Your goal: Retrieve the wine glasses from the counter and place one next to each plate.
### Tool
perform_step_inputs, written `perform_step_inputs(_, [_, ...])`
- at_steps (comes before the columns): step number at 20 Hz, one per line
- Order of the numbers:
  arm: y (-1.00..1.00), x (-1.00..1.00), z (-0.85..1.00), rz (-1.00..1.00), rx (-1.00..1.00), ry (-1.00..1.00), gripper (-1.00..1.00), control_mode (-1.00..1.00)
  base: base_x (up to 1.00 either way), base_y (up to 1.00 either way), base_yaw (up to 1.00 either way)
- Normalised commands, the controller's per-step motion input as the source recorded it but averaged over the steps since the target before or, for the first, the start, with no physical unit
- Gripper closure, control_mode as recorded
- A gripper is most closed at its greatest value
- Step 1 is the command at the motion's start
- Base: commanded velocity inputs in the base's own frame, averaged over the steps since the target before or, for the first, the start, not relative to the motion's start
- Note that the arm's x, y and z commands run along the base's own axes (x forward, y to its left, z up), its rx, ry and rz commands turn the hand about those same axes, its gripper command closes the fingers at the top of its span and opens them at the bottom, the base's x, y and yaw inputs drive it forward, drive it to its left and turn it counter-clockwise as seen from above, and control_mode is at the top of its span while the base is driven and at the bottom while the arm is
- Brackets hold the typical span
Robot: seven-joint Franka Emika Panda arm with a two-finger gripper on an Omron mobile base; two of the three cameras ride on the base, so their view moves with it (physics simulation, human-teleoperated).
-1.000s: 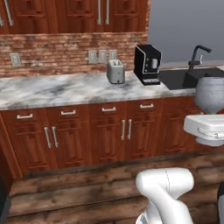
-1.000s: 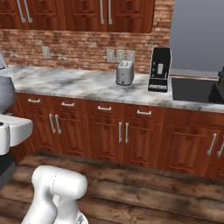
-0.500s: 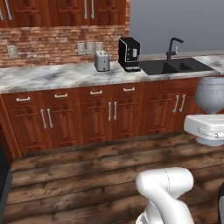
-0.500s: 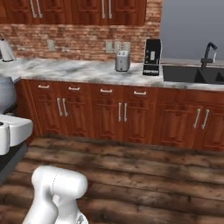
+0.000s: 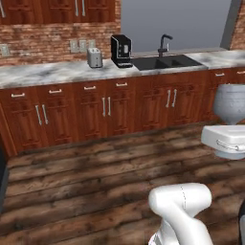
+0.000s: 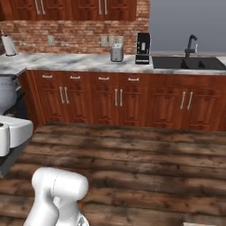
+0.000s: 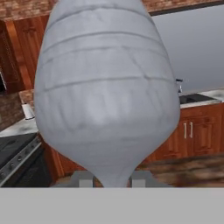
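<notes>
The counter (image 5: 57, 72) lies mostly bare on its left stretch. A toaster (image 5: 94, 58) and coffee machine (image 5: 121, 50) stand close together at the back, just beside the sink (image 5: 165, 61) with its tap (image 5: 164, 44). Upper cabinets (image 6: 88, 9) hang overhead. The wood floor (image 6: 132, 154) lies open.

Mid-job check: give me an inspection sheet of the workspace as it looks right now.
Surface: long grey-veined white marble counter over reddish-brown cabinets.
Job's things: greyish stemmed wine glass in the grip, bowl close before the hand camera; plates nothing seen.
Clutter: silver toaster, black coffee machine, black sink with dark tap.
Grippers: gripper, jaws shut on the glass stem.
Cables: nothing seen.
Surroundings: red brick wall, dark wooden plank floor.
</notes>
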Motion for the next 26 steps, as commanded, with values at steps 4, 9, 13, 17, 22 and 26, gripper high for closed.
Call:
perform_step_inputs(4, [0.00,0.00,0.00,0.00,0.00,0.00,1.00,1.00,-1.00,0.00,-0.12])
perform_step_inputs(9, [0.00,0.00,0.00,0.00,0.00,0.00,1.00,1.00,-1.00,-0.32,-0.01])
perform_step_inputs(13, [0.00,0.00,0.00,0.00,0.00,0.00,1.00,1.00,-1.00,-0.48,0.00])
perform_step_inputs(17, [0.00,0.00,0.00,0.00,0.00,0.00,1.00,1.00,-1.00,-0.43,0.00])
perform_step_inputs(22, [0.00,0.00,0.00,0.00,0.00,0.00,1.00,1.00,-1.00,-0.41,0.00])
perform_step_inputs(26, [0.00,0.00,0.00,0.00,0.00,0.00,1.00,1.00,-1.00,-0.35,0.00])
